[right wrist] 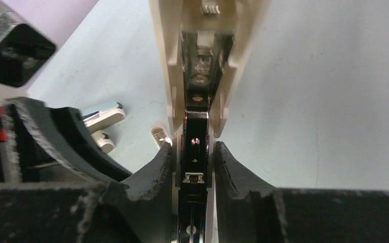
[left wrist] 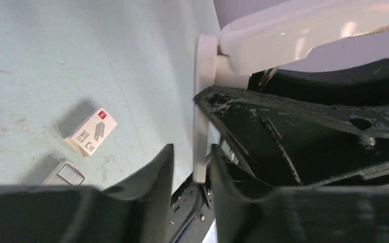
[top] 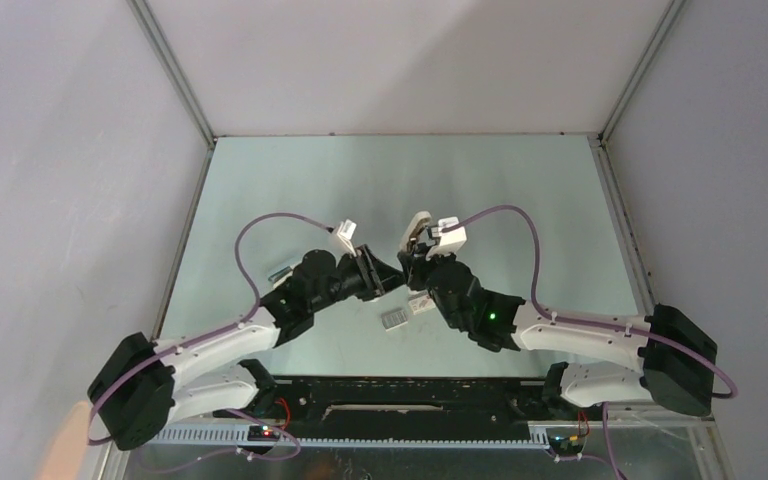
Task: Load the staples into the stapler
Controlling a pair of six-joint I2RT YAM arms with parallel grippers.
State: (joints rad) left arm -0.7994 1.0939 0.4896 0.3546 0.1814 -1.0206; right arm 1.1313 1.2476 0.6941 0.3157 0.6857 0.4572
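Note:
The white stapler (top: 419,229) is held up off the table between the two arms, hinged open. In the right wrist view its dark metal channel (right wrist: 196,132) runs between my right gripper (right wrist: 193,147) fingers, which press on the white sides of that arm. In the left wrist view the same slim arm (left wrist: 202,91) hangs between my left gripper (left wrist: 193,149) fingers, with a gap on both sides. The staples (left wrist: 65,173), a small grey block, lie on the table below, also seen from above (top: 396,320).
A little white box with a red mark (left wrist: 90,130) lies beside the staples (top: 420,303). Two silver-and-white bars (right wrist: 101,114) lie on the table left of the stapler. The enclosure's walls stand on three sides.

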